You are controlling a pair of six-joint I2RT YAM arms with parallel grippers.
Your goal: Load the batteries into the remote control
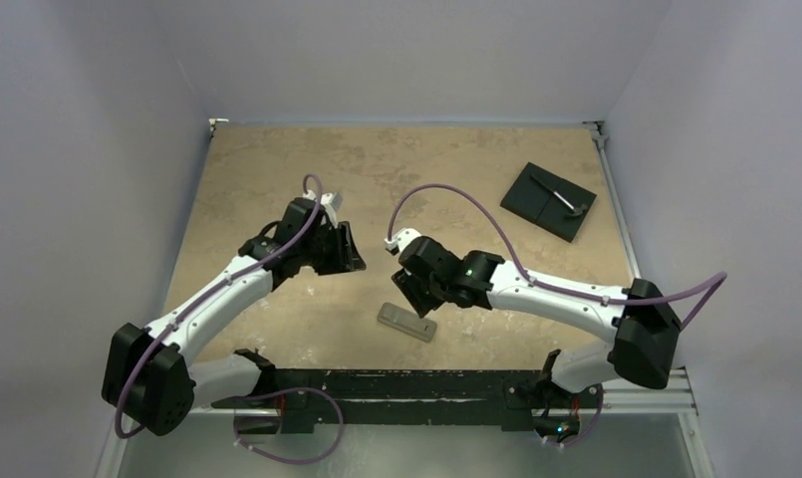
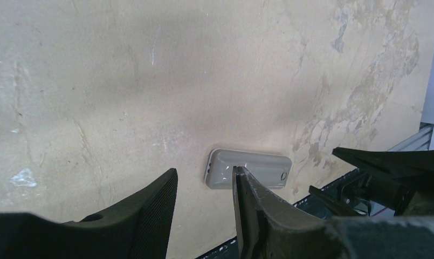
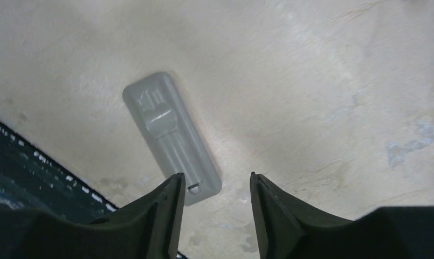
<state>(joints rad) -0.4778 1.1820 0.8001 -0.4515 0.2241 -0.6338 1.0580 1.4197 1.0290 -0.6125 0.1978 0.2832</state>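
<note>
The remote control [image 1: 407,323] lies flat on the table near the front edge, grey back up. In the right wrist view the remote control [image 3: 166,129] runs diagonally, its near end just beside my left fingertip. My right gripper [image 3: 216,177] hangs open just above it with nothing between the fingers, and shows over the remote's far end as the right gripper [image 1: 409,292]. My left gripper [image 1: 348,249] is apart to the upper left. It looks down on the remote control [image 2: 263,166], and the left gripper [image 2: 205,171] is open and empty. The batteries are out of view.
A black square plate [image 1: 549,200] with a thin grey tool on it lies at the back right of the table. The dark rail [image 1: 397,383] carrying the arm bases runs along the front edge, close in front of the remote. Grey walls enclose the table.
</note>
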